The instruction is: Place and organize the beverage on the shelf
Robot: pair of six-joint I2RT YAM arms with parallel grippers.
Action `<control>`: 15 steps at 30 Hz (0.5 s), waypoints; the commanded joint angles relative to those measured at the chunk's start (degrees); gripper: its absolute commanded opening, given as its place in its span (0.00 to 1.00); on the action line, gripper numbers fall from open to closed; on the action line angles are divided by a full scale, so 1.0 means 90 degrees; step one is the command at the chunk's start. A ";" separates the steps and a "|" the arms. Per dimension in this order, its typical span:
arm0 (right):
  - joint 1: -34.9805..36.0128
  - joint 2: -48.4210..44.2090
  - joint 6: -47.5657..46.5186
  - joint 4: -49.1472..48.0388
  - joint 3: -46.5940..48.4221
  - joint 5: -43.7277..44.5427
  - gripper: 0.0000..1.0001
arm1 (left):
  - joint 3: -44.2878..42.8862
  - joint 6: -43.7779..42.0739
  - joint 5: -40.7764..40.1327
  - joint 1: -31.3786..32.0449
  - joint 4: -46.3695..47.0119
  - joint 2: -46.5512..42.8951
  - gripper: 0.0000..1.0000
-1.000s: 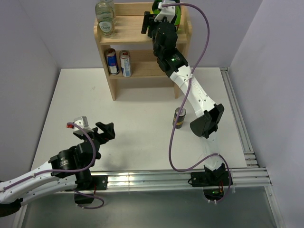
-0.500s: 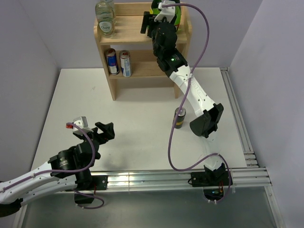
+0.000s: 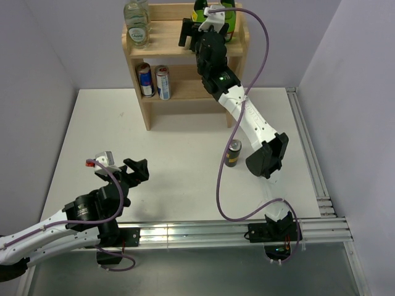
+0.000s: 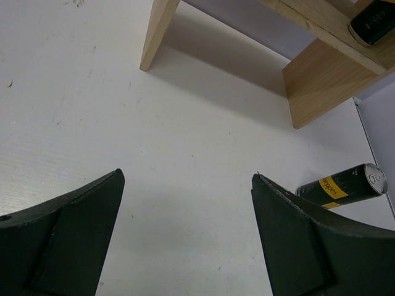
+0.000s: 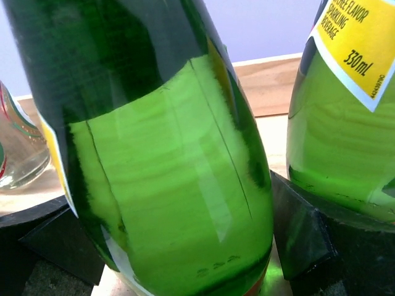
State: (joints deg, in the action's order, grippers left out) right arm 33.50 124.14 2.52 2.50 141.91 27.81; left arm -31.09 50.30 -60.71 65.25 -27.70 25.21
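Observation:
The wooden shelf (image 3: 166,48) stands at the back of the table; it also shows in the left wrist view (image 4: 318,80). My right gripper (image 3: 200,23) is over the top tier, open around a green glass bottle (image 5: 166,154) that stands upright there. A second green bottle (image 5: 345,105) stands just to its right. Clear glass bottles (image 3: 137,24) stand at the top tier's left end. Two cans (image 3: 154,80) stand on the middle tier. A dark can with a yellow label (image 3: 233,152) stands on the table beside my right arm. My left gripper (image 3: 134,171) is open and empty, low over the near left of the table.
A metal rail (image 3: 311,160) runs along the table's right edge and another along the near edge. Grey walls close in the left, right and back. My right arm's purple cable (image 3: 222,185) loops down past the dark can.
My right gripper has shifted slightly and opened wider around the green bottle. The left arm has not moved.

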 commanded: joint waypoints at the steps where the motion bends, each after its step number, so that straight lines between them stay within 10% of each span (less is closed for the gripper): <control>1: -0.0040 -0.0150 0.0061 -0.0259 -0.0220 0.0083 1.00 | 0.0017 -0.0013 -0.0042 0.0025 0.0041 -0.0018 0.90; 15: 0.0057 -0.1283 0.0257 -0.0464 -0.1919 0.0201 1.00 | 0.0007 -0.0003 -0.0042 0.0025 0.0031 -0.0067 0.89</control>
State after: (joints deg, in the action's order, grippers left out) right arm 33.65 115.22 3.11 -3.40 126.76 27.75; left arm -31.09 50.30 -60.71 65.23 -27.70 25.19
